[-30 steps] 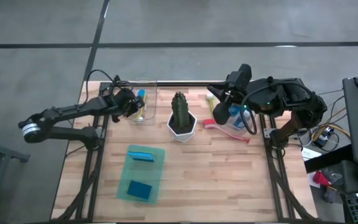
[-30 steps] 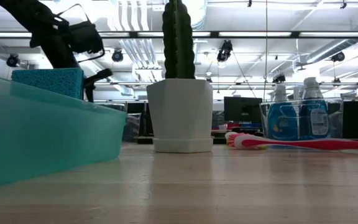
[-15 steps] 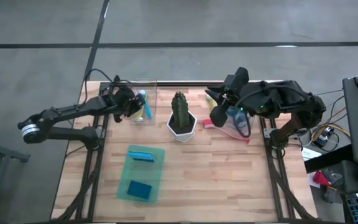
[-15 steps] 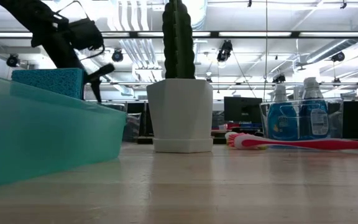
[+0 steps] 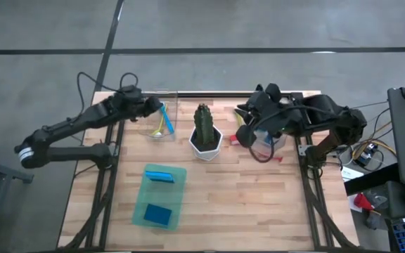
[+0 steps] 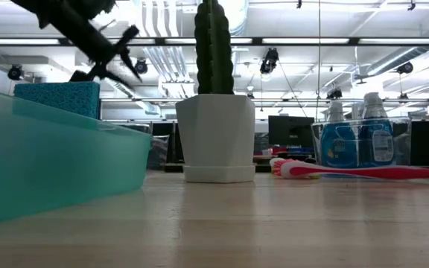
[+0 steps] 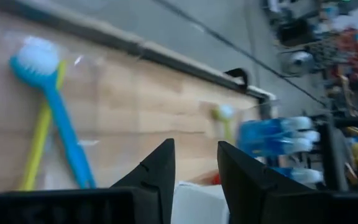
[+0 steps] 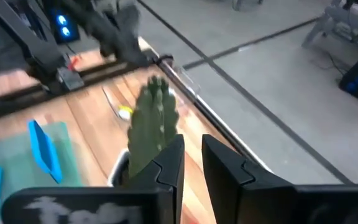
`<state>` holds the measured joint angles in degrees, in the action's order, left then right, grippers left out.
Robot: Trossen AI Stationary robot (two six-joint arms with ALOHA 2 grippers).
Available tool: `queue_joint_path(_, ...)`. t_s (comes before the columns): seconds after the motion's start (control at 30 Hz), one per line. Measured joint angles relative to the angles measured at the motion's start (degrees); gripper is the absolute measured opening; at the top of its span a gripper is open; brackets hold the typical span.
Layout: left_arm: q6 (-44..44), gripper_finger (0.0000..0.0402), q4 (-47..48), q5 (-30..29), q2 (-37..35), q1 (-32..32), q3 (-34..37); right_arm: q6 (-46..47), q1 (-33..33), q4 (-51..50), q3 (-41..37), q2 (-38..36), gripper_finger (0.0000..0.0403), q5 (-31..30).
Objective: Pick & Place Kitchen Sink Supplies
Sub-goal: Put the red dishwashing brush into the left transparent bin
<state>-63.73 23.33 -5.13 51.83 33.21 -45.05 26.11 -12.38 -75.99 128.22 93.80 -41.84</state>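
My left gripper (image 5: 155, 109) hangs open over a clear bin (image 5: 162, 125) at the table's far left, touching nothing. A blue brush (image 7: 58, 118) and a yellow brush (image 7: 37, 146) lie in that bin. My right gripper (image 5: 243, 133) hovers right of the cactus (image 5: 204, 126). It is above the head end of a pink brush (image 6: 363, 172) lying on the table. Its fingers stand a narrow gap apart (image 8: 192, 158) with nothing between them. Blue bottles (image 6: 356, 141) stand in a clear bin behind the pink brush.
A translucent green tray (image 5: 178, 190) lies near the front. It holds one blue sponge on edge (image 5: 160, 175) and another lying flat (image 5: 158, 213). The cactus in its white pot (image 6: 216, 138) stands between the two bins. A yellow-green brush (image 7: 224, 115) lies by the bottles.
My left gripper has opened, let go of the blue brush and risen above the clear bin. The brush now lies in the bin beside the yellow one. My right gripper has sunk a little and tipped further down.
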Motion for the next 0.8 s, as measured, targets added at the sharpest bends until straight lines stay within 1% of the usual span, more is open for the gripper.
queue_joint_path(0.17, 5.75, 0.0111, -3.03, 0.06, -2.58, 0.00, -3.21, 4.46, 0.02, -5.34, -3.15, 0.02, 0.0043, 0.49)
queue_joint_path(0.3, 10.67, 0.0110, -4.96, 0.15, -4.42, 0.02, -5.64, 10.41, 0.02, -8.52, -7.86, -0.04, 0.0032, 3.77)
queue_joint_path(0.4, 13.99, 0.0110, -5.43, 1.50, -5.41, 0.04, -7.56, 11.74, 0.02, -9.51, -13.00, 0.00, 0.0024, 8.09)
queue_joint_path(0.53, 19.00, 0.0110, -5.39, 5.94, -6.46, 0.04, -9.39, 16.40, 0.28, -8.66, -20.96, 0.00, 0.0022, 17.22)
queue_joint_path(0.6, 20.59, 0.0110, -5.28, 8.07, -6.84, 0.04, -10.12, 18.01, 0.42, -8.01, -25.29, 0.02, 0.0033, 21.45)
queue_joint_path(0.67, 21.24, 0.0110, -5.43, 10.01, -6.99, 0.04, -10.88, 19.20, 0.74, -6.94, -29.73, 0.02, 0.0052, 24.81)
queue_joint_path(0.73, 21.83, 0.0110, -5.40, 11.28, -7.03, 0.03, -11.42, 19.97, 1.40, -5.49, -33.97, 0.02, 0.0079, 27.52)
queue_joint_path(0.8, 22.40, 0.0110, -5.38, 12.18, -7.04, 0.02, -11.70, 19.56, 2.14, -2.63, -37.96, 0.02, 0.0109, 28.62)
